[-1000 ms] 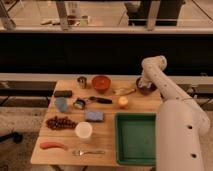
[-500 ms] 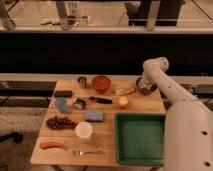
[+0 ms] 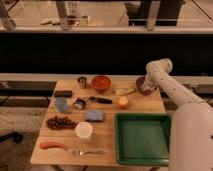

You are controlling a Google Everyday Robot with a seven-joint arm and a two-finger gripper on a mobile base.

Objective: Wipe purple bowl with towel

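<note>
Wooden counter (image 3: 107, 137), far right corner: purple bowl (image 3: 140, 83); hand (image 3: 148, 88) at the bowl, grip cannot be told. Orange-red bowl (image 3: 101, 82) mid-back; green tray (image 3: 118, 140) near right.

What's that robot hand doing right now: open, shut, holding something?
Gripper: at the purple bowl, far right corner of the table; open or closed cannot be told.

Wooden table (image 3: 106, 139) on speckled grey floor (image 3: 20, 117); dark low wall (image 3: 75, 55) behind, glass panes (image 3: 105, 12) above. Gripper (image 3: 144, 86) at table's far right.
</note>
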